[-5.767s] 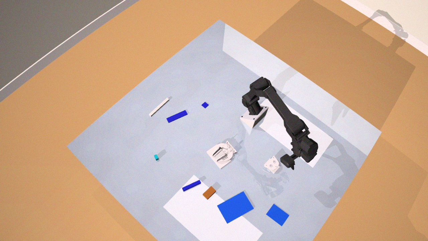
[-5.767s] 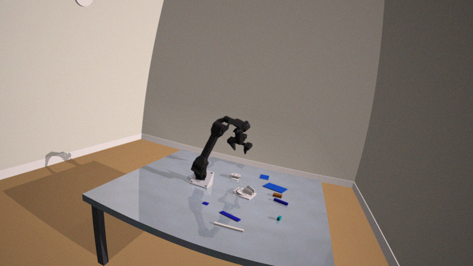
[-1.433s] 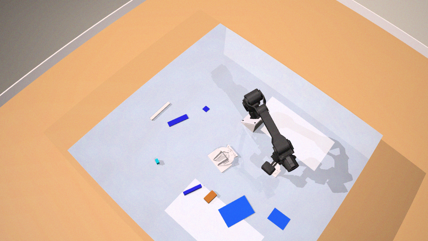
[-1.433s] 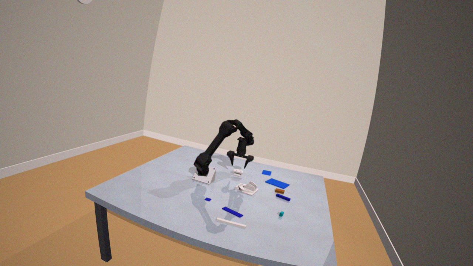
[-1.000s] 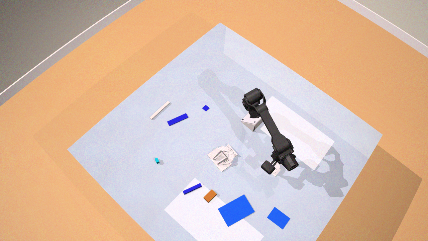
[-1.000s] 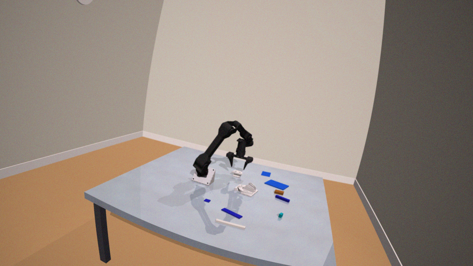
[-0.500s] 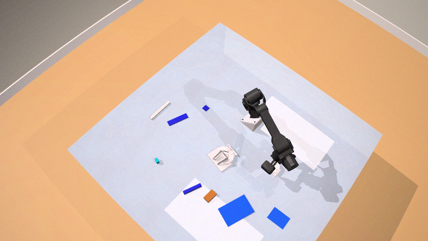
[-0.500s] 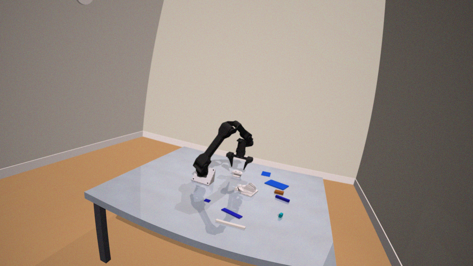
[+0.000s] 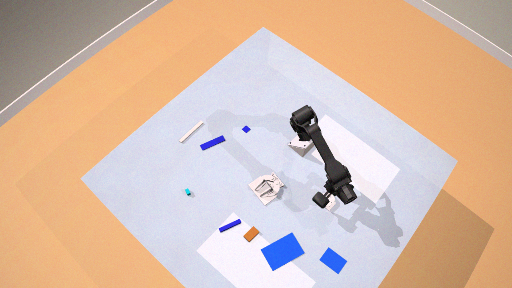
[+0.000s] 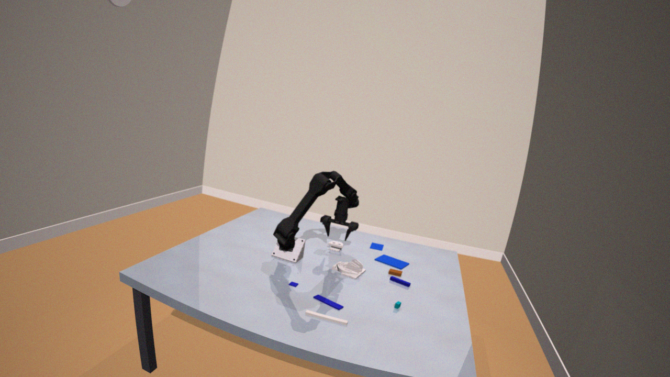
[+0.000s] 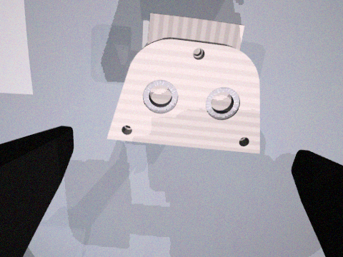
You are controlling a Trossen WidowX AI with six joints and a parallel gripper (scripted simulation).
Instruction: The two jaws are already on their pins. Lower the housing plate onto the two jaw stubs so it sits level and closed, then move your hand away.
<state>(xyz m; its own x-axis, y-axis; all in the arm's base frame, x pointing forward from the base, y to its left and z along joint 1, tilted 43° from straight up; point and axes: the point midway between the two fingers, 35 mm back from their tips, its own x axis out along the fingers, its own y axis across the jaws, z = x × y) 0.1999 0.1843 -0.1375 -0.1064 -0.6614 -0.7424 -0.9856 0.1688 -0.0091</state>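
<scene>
The white housing plate [image 9: 329,205] [image 10: 335,244] [image 11: 194,76] has two large ringed holes and three small ones. It lies on a ribbed white block [image 11: 194,30], apart from the jaw assembly. My gripper [image 10: 337,237] [image 11: 187,150] is open and empty above the plate, its fingers spread wider than the plate. In the top view the arm hides part of the plate and the fingertips. The two grey-white jaws [image 9: 264,188] [image 10: 357,266] stand on their white base [image 9: 265,201] [image 10: 356,275], nearer the middle of the table. Their stubs and pins are too small to make out.
Blue sheets [image 9: 283,251] [image 9: 333,260] and an orange block [image 9: 251,233] [image 10: 395,272] lie beyond the jaw assembly. Dark blue bars [image 9: 212,142] [image 9: 229,225], a small blue square [image 9: 245,129], a teal block [image 9: 187,192] and an off-white stick [image 9: 191,131] [image 10: 326,317] lie elsewhere.
</scene>
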